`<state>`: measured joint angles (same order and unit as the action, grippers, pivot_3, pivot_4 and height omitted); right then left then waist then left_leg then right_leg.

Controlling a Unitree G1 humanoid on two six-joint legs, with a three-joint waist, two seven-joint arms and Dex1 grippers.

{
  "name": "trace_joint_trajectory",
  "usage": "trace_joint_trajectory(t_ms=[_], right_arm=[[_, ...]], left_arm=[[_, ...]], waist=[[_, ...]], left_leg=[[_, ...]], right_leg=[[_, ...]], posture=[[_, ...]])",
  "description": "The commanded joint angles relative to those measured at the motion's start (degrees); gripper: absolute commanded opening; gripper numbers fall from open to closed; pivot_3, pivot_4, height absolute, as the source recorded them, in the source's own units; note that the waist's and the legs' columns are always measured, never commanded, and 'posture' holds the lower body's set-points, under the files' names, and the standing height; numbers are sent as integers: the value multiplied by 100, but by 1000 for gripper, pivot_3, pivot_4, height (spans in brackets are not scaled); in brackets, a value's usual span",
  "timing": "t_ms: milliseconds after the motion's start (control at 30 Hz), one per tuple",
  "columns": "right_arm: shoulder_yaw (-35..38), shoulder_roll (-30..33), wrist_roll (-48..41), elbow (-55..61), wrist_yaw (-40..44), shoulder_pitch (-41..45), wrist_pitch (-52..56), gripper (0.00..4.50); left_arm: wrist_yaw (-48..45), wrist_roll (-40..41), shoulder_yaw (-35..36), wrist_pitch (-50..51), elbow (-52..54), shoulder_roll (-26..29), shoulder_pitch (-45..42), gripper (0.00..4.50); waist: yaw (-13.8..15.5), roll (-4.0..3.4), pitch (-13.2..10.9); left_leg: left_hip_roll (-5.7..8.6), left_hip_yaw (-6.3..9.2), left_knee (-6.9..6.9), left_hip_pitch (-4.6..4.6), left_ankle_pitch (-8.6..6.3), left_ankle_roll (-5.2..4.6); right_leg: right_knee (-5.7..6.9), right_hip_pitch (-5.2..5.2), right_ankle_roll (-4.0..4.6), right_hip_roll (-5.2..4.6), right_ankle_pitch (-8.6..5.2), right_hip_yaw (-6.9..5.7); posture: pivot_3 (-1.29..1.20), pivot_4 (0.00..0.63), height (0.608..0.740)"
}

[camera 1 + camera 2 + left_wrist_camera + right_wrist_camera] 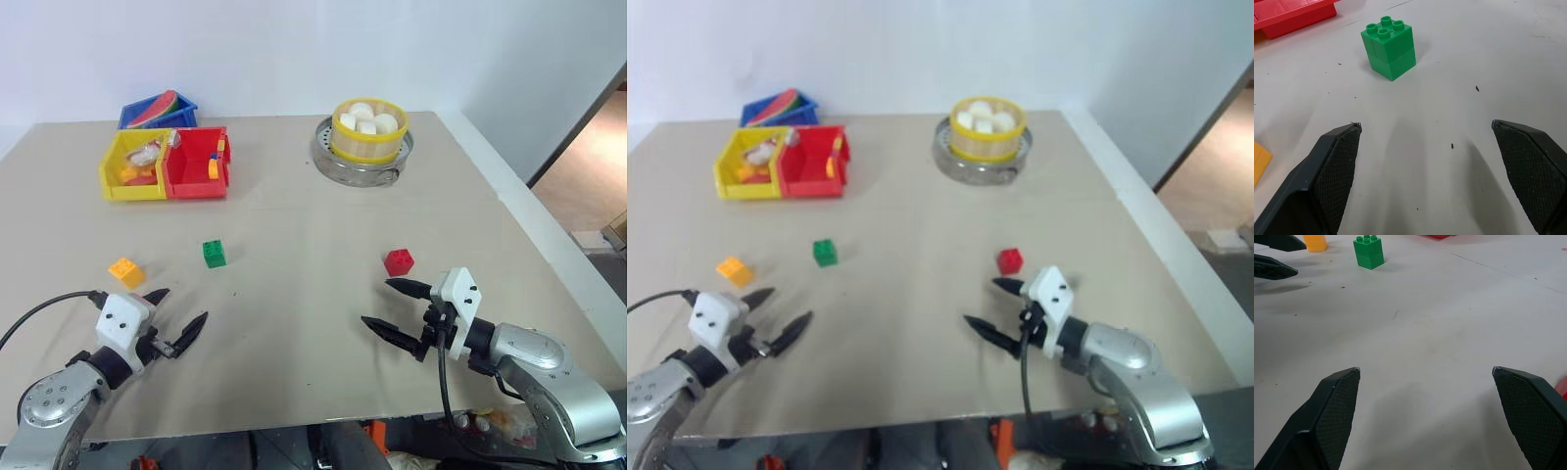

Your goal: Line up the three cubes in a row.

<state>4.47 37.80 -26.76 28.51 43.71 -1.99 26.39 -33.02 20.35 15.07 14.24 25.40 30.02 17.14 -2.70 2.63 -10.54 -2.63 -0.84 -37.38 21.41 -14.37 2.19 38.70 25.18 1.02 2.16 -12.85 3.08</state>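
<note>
Three studded cubes lie apart on the beige table (294, 206). The orange-yellow cube (125, 271) is at the left, the green cube (214, 254) a little right of it, and the red cube (399, 261) further right. My left gripper (182, 306) hovers open and empty near the front edge, just in front of the orange-yellow and green cubes; the green cube (1388, 46) stands ahead of its fingers. My right gripper (377, 303) is open and empty, just in front of the red cube, pointing left across the table toward the green cube (1369, 251).
At the back left stand a yellow bin (132, 164), a red bin (196, 162) and a blue bin (157, 111), all holding small items. A yellow steamer of white buns (368, 130) sits in a metal pan (362, 164) at the back middle. The table's edge runs along the right.
</note>
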Motion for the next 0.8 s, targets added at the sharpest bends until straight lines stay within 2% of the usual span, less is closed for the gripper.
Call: trace_joint_trajectory(t_ms=[33,300,567,800], right_arm=[[118,41,-62,250,5,-58,-40,4500],[211,88,-250,491,-48,-338,305,4500],[400,-66,-143,508,-249,-349,65,4500],[578,-455,38,565,-1220,504,115,4500]], left_arm=[[-37,33,89,-47,119,70,-157,4433],[-307,247,233,-254,25,26,-209,4433],[-385,578,335,-139,144,-35,-16,4433],[-1587,1006,-324,203,548,813,-347,4433]], waist=[[1,0,0],[-3,1,0],[-1,1,0],[-2,2,-1]], left_leg=[[0,0,0,0,0,0],[0,-7,0,1,-3,3],[0,-10,-2,-1,-5,3],[2,-10,-4,-2,-4,3]], right_leg=[[0,0,0,0,0,0],[0,1,-14,-1,8,7],[0,1,-1,0,1,10],[0,2,-1,3,1,15]], posture=[[0,150,740],[0,150,740],[0,150,740],[0,150,740]])
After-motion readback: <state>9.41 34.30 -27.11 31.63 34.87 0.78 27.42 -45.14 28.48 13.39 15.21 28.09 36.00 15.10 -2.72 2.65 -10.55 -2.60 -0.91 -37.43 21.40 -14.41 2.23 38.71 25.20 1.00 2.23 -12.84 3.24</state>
